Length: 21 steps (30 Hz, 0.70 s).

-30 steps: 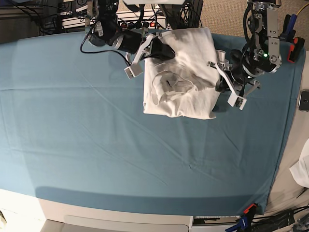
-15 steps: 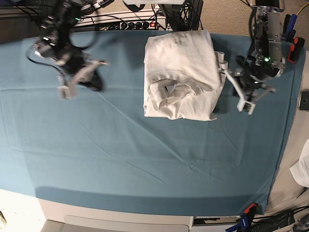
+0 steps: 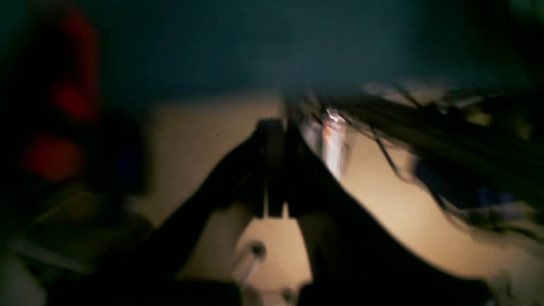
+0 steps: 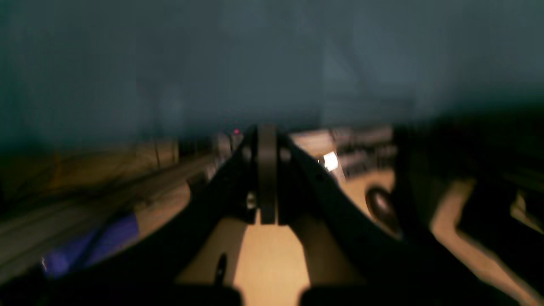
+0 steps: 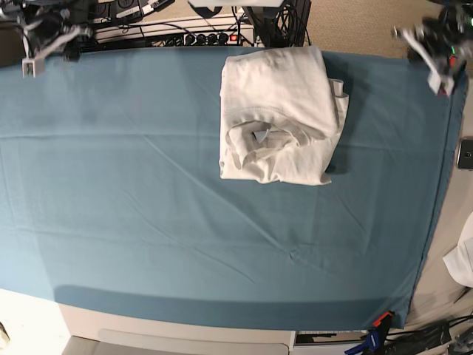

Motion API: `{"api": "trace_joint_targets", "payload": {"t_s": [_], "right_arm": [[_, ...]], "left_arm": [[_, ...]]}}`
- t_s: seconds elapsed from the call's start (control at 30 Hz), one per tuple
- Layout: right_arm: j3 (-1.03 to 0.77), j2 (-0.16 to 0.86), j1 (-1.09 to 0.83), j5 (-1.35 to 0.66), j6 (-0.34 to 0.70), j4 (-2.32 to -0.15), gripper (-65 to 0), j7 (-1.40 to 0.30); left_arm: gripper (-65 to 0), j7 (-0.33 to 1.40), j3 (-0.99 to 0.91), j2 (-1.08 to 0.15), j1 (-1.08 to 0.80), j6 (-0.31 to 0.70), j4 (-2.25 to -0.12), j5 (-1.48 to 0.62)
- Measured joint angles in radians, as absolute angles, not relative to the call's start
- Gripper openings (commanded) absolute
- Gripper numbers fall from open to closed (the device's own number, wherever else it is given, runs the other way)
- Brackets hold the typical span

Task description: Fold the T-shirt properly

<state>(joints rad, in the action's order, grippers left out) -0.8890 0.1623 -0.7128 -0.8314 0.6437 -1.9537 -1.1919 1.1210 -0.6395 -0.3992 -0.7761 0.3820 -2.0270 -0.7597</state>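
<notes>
T-shirt (image 5: 279, 115) folded, unmoved | both arms withdrawn to far corners

The right gripper (image 4: 267, 178) fills the middle, its dark jaws pressed together. Blurred teal cloth (image 4: 272, 59) spans the top. Tan floor (image 4: 267, 259) shows below.
</notes>
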Motion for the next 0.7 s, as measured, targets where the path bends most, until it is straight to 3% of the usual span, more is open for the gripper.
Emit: {"api": "trace_joint_targets", "payload": {"t_s": [0.23,0.37,0.53,0.7], "right_arm": [[-0.830,0.124,-0.852,-0.849,0.644,-1.923,-65.0,-1.153],[-0.702,0.137,-0.837,-0.807,0.657,-1.710,-65.0,-1.056],[-0.490,0.187,-0.705,-0.664,0.660,-1.290,-65.0,-0.863],[-0.340,0.204,-0.488,-0.524,0.659,-0.823,-65.0,-0.556]], "left_arm": [[-65.0,1.187,-0.636,-0.380,-0.946,0.677,-1.922,-1.149],[-65.0,1.177,-0.544,-0.362,-0.930,0.693,-1.781,-1.264],[-65.0,1.100,-0.256,-0.346,-0.792,0.692,-1.492,-1.193],[-65.0,0.796,0.007,-0.272,-0.582,0.690,-1.133,-0.839]]}}
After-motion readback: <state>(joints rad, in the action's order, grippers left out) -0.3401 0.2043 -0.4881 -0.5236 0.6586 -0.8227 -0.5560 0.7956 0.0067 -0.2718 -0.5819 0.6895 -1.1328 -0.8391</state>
